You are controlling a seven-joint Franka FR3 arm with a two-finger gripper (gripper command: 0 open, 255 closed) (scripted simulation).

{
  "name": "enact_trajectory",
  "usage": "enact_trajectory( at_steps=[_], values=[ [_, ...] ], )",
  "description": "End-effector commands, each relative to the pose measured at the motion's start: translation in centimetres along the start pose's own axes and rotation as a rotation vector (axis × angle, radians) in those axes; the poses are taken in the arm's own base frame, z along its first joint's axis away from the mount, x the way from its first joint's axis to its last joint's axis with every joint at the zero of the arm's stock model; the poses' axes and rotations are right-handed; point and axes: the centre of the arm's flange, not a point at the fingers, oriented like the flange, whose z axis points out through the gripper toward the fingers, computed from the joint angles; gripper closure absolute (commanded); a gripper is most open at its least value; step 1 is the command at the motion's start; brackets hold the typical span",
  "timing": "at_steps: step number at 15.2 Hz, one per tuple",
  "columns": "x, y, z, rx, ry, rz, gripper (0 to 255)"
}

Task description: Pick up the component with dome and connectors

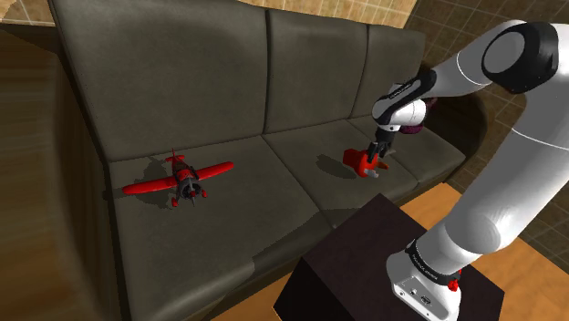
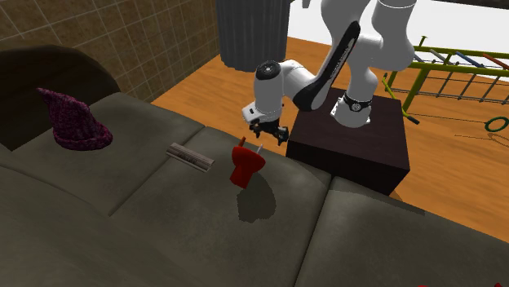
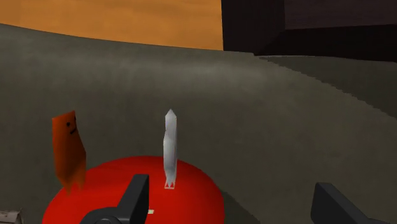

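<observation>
Dark sofa (image 1: 228, 73), shoulder view, left to right: red toy aeroplane (image 1: 180, 180) on the left seat cushion, well apart. Farther right lies the red domed component (image 1: 356, 160), near the seat's front edge, with the black gripper (image 1: 377, 166) just above it, fingers apart and clasping nothing. Wrist view: the dome lies beneath one finger (image 3: 135, 196), not centred in the gap, orange prong (image 3: 69, 149) and grey prong (image 3: 170, 147) upright toward the hand; a small sideways shift before descent seems needed.

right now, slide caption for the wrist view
Open pincer poised over a red dome with a white pin and orange tab, on a sofa.
</observation>
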Motion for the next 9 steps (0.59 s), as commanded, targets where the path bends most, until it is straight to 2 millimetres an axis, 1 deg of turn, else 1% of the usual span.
enact_trajectory(
  at_steps=[1, 5, 6, 9],
  values=[
    [0.7, 1.4, 2.3, 0.004, -0.007, 0.002, 0],
    [2.5, 4.5, 6.4, 0.012, -0.02, 0.005, 0],
    [2.5, 4.5, 6.5, 0.012, -0.021, 0.005, 0],
    [2.8, 4.5, 8.0, 0.012, -0.021, 0.005, 0]
  ],
)
